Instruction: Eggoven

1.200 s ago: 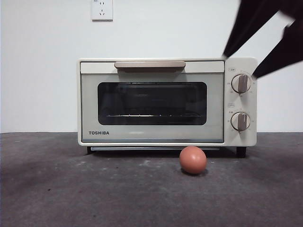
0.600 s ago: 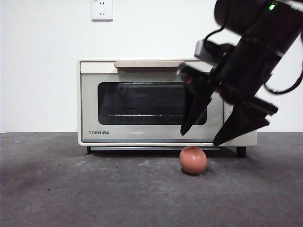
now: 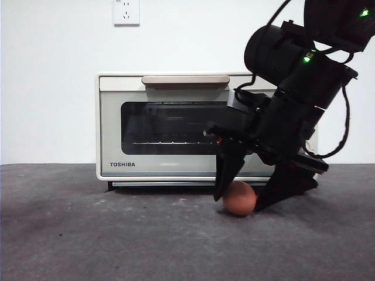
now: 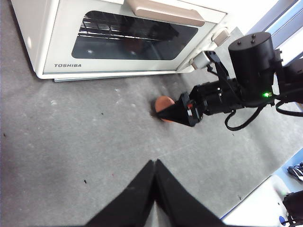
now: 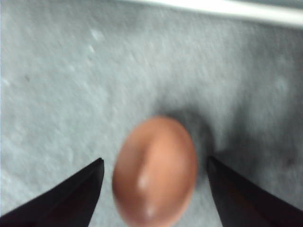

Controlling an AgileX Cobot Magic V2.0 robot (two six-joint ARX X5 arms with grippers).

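Grasp step: right gripper (image 3: 243,202) spread open, one jaw at 9 and one at 3 o'clock of the egg (image 3: 239,198), which sits on the table (image 3: 88,234) just in front of the shut toaster oven (image 3: 187,126). Next, I judge, a gentle close on the smooth, rounded, fragile reddish-brown shell; oven is boxy cream metal with dark glass, table a matte grey. Left gripper (image 4: 154,163) pressed closed, empty, waiting.

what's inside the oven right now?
Through the closed toaster oven window, only a wire rack shows, nothing on it. Corners beyond the glass are hidden. The egg sits outside, between the open right gripper.
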